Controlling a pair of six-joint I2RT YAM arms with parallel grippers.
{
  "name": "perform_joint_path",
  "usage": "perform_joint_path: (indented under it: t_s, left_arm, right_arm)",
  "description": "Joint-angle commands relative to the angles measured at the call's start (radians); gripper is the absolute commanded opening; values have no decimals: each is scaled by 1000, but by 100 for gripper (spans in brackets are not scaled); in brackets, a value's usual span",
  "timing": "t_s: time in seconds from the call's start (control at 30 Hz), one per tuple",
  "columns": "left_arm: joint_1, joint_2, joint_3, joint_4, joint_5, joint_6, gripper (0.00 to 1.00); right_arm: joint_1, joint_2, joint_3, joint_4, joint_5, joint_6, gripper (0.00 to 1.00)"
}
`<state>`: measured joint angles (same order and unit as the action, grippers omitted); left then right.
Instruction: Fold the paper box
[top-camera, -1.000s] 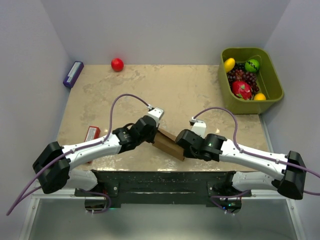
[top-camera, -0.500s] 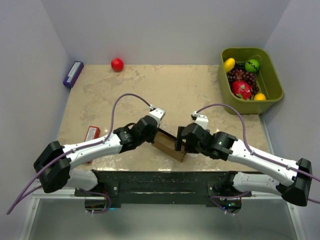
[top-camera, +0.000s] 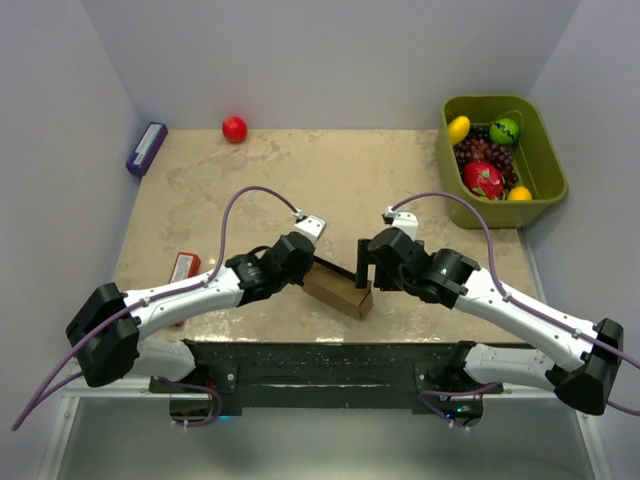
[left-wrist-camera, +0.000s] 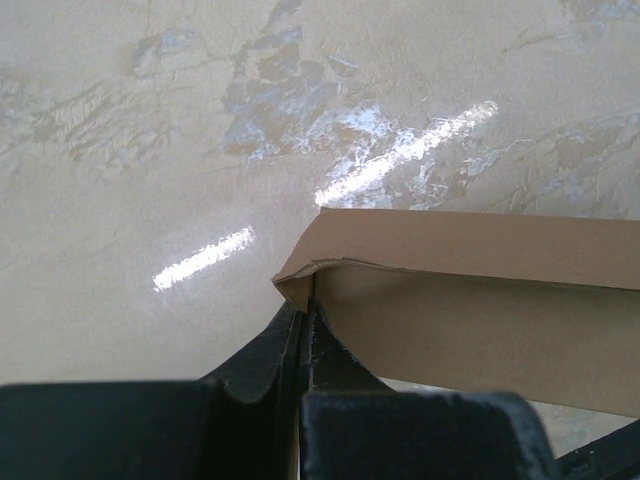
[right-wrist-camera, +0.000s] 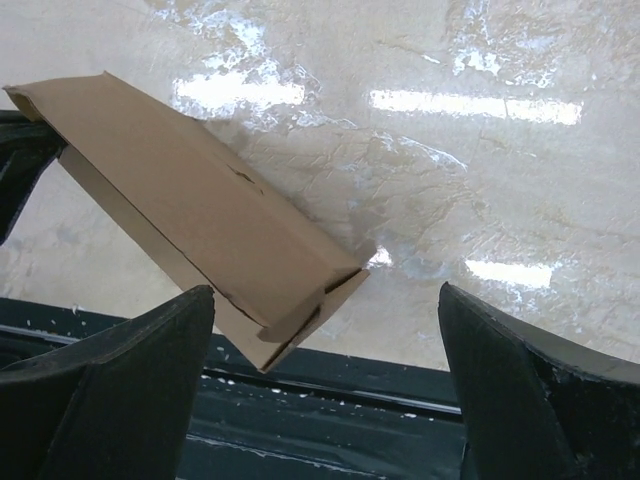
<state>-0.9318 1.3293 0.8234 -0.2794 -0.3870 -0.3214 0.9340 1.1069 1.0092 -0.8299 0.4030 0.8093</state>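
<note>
Pinching one corner of the brown paper box (left-wrist-camera: 470, 300), the left tool (left-wrist-camera: 305, 325) is clenched tight on the cardboard. The box sits at the near edge of the marbled desk (top-camera: 250, 190), between the two arms, folded into a long shape with one end flap loose. The right tool (right-wrist-camera: 325, 292) hangs over that loose end, jaws spread wide, holding nothing.
</note>
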Motion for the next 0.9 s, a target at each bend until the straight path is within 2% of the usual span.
perform_joint_path:
  t_s: [0.0, 0.27, 0.77, 0.87]
  left_arm:
    - [4, -1, 17, -99, -26, 2, 0]
    - [2, -4, 52, -93, 3, 25, 0]
    - [-1, 33, 71, -86, 25, 13, 0]
    - [-1, 30, 66, -86, 23, 10, 0]
  right_arm:
    - [-1, -41, -20, -2, -3, -29, 91]
    - [0, -53, -24, 21, -23, -12, 83]
    - [46, 19, -77, 48, -24, 97, 67]
    - [48, 25, -93, 64, -18, 117, 60]
